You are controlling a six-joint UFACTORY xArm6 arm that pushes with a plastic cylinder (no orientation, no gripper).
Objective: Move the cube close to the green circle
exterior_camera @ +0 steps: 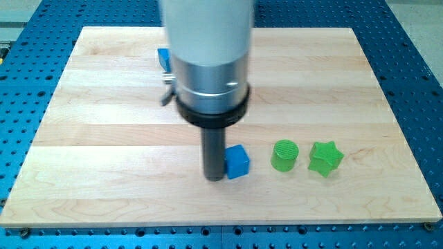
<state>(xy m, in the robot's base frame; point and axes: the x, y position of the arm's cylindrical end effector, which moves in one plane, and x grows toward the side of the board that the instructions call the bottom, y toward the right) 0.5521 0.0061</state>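
Four blocks were in sight on the wooden board (90, 173): two blue, two green. Farthest toward the view's left and well up from my tip, a blue block (163, 58) peeked out from behind the arm's silver body (208, 62), too hidden to tell its shape. My tip (214, 178) stood on the board low in the middle, a bare rod with nothing to grip or release. Touching it on the view's right sat the blue cube (237, 162), turned slightly askew. Further right of the tip, a small gap past the cube, stood the green circle (284, 155), a short cylinder. Just beside that, farthest right, was the green star (325, 158). Nothing lay between cube and circle.
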